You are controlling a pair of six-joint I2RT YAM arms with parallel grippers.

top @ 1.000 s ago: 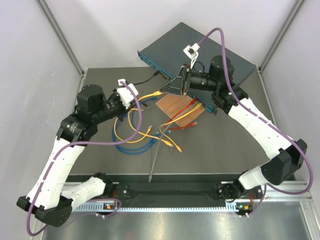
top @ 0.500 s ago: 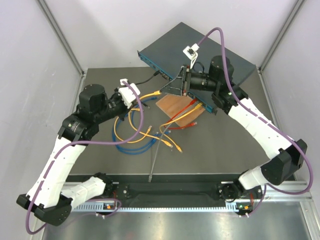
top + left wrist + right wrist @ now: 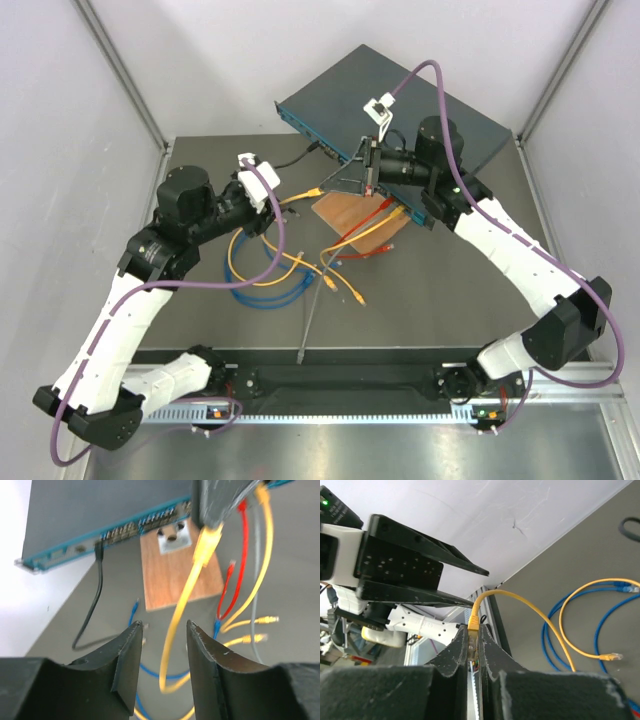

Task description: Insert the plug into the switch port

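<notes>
The switch lies at the back of the table, and its row of ports faces the cables. My right gripper is shut on a yellow plug, held in the air in front of the switch. In the left wrist view the same plug hangs from the right gripper's fingers. My left gripper is open, and the plug's yellow cable runs loosely past the gap between its jaws. From above, the left gripper sits just left of the plug.
A brown wooden board with a small white block lies before the switch. Loose yellow, blue, red and grey cables sprawl over the table's middle. A black cable is plugged into a port near the switch's left end.
My right gripper has closed on the yellow plug. My left gripper has opened and let go of the yellow cable, staying close by.
</notes>
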